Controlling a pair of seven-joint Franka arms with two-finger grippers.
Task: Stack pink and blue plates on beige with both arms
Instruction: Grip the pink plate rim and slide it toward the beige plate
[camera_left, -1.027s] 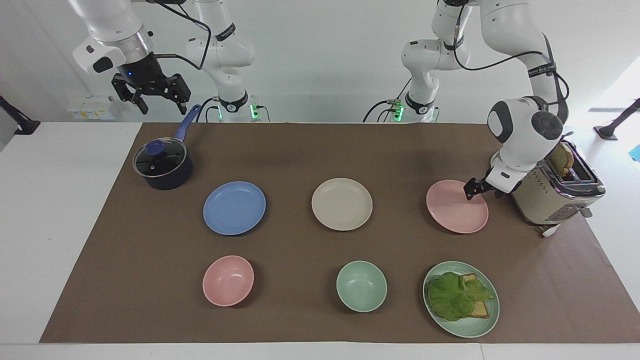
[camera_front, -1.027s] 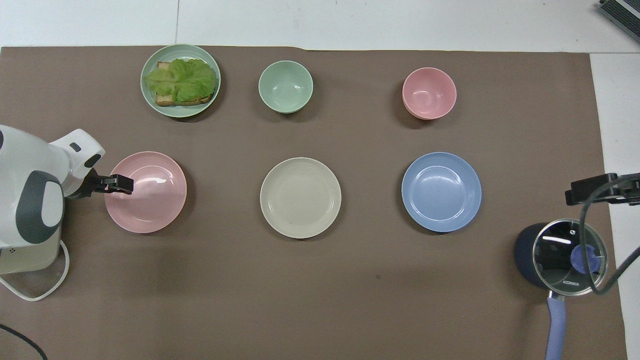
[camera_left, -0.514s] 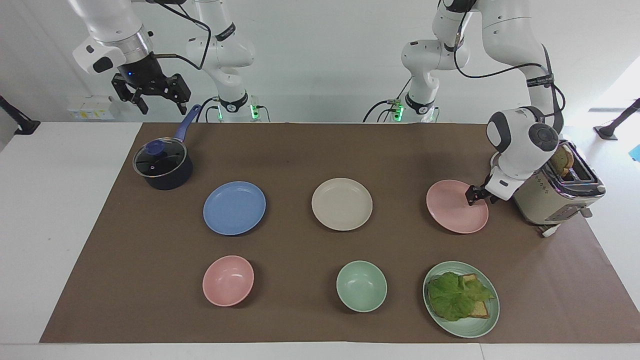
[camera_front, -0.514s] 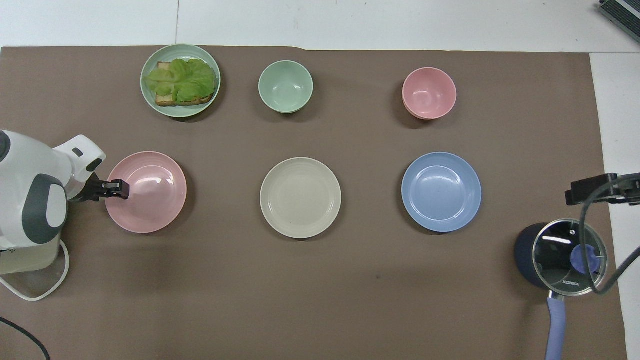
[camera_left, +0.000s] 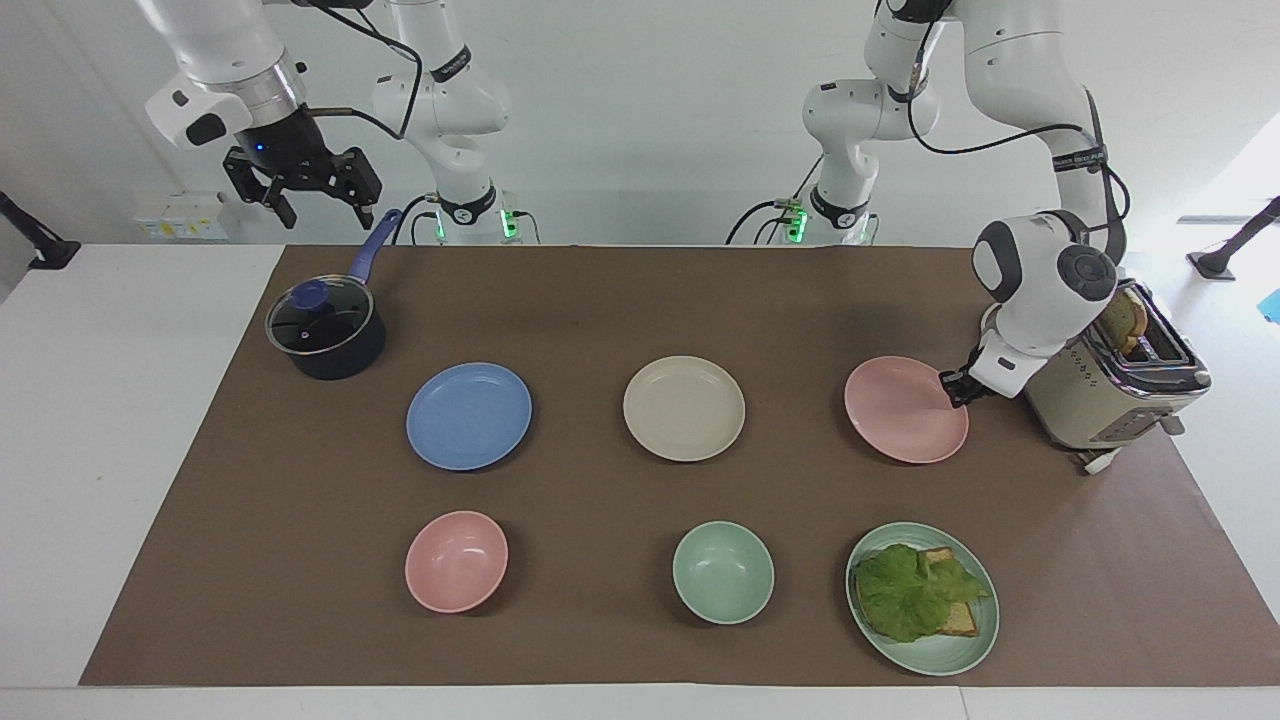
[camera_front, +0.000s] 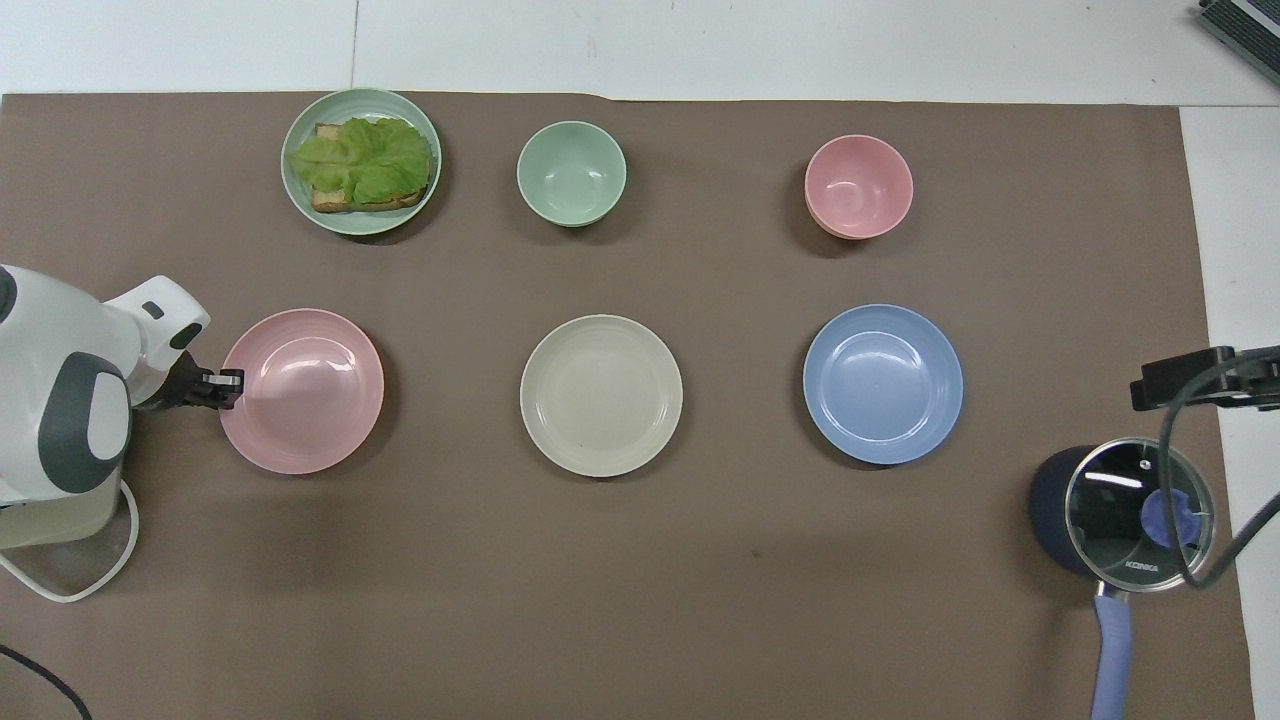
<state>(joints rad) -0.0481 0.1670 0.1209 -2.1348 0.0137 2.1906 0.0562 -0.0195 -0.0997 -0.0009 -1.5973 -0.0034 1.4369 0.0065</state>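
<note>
The table (camera_left: 120, 450) carries a brown mat (camera_left: 600, 320), and on it the three task plates lie in a row. The beige plate (camera_left: 684, 408) is in the middle and bare, the blue plate (camera_left: 469, 415) is toward the right arm's end, and the pink plate (camera_left: 906, 409) is toward the left arm's end, beside the beige toaster (camera_left: 1115, 390). Farther from the robots stand a pale green plate with toast and lettuce (camera_left: 922, 597), a green bowl (camera_left: 723, 572) and a pink bowl (camera_left: 456, 561); a dark saucepan with a glass lid (camera_left: 325, 332) sits near the right arm's base. The left gripper (camera_left: 955, 386) is down at the pink plate's rim on the toaster side, its fingers pinched narrow on that rim. The right gripper (camera_left: 312, 190) waits in the air above the saucepan's lid edge, away from the handle, fingers spread wide and holding nothing. The step in hand looks like the pick-up of the pink plate; nothing is stacked yet. The next move probably calls for lifting the plate level, since a rim pinch lets it tip or slip, carrying it across over the beige plate and lowering it centred before letting go. The blue plate is left for the right arm.
</note>
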